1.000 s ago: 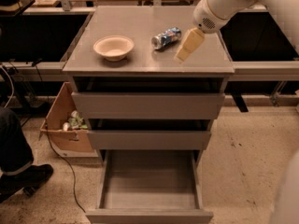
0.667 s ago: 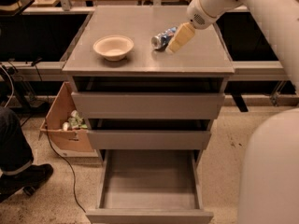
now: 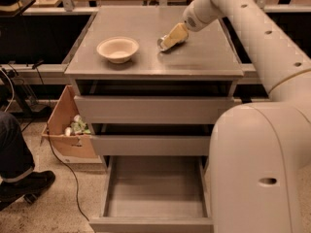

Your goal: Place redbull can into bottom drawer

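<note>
The redbull can [image 3: 162, 43] lies on its side on the grey cabinet top [image 3: 204, 57], right of the beige bowl [image 3: 117, 48]. Only its silver end shows; the rest is hidden under my gripper. My gripper [image 3: 173, 36], with yellowish tips, reaches in from the upper right and sits directly over the can. The bottom drawer [image 3: 154, 193] is pulled out at the foot of the cabinet, and its grey tray interior holds nothing. The two upper drawers [image 3: 155, 109] are closed.
My white arm and body [image 3: 257, 164] fill the right foreground beside the open drawer. A cardboard box [image 3: 68, 130] with small items stands on the floor to the left. A person's leg and shoe [image 3: 19, 178] are at far left, and a cable runs on the floor.
My gripper has moved left and down from beside the can to right over it, covering most of it. My arm now fills much more of the right side.
</note>
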Motion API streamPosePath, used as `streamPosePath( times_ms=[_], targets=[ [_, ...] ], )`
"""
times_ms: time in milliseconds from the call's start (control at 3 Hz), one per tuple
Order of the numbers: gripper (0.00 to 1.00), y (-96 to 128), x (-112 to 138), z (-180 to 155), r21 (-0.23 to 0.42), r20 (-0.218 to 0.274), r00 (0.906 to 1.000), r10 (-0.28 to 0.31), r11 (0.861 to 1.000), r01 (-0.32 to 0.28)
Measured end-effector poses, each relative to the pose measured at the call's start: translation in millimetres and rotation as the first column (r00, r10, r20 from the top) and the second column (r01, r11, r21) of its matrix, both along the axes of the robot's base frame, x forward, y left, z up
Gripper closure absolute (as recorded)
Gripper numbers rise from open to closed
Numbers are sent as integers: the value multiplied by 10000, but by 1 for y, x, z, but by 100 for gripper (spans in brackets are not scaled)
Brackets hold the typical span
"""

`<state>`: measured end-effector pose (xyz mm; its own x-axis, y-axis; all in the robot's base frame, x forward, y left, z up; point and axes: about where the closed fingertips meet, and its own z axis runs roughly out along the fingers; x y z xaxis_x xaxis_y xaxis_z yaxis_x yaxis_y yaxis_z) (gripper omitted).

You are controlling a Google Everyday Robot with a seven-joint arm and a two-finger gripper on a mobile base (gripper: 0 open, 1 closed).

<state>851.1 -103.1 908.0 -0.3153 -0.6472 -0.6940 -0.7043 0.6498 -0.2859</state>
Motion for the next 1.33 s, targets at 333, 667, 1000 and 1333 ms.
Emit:
streamPosePath(
  times_ms=[333, 667, 1000, 1333],
  targets=[
    [0, 5, 33, -22, 1003, -175, 9961, -859, 9911, 872],
    [0, 12, 46, -35, 1685, -436, 9924, -1151, 9783, 1209],
    [26, 27, 54, -39, 2480, -665, 9915, -1121, 9606, 1252],
    [50, 30, 56, -42, 2723, -833, 9901, -1133, 9531, 1319]
  ],
)
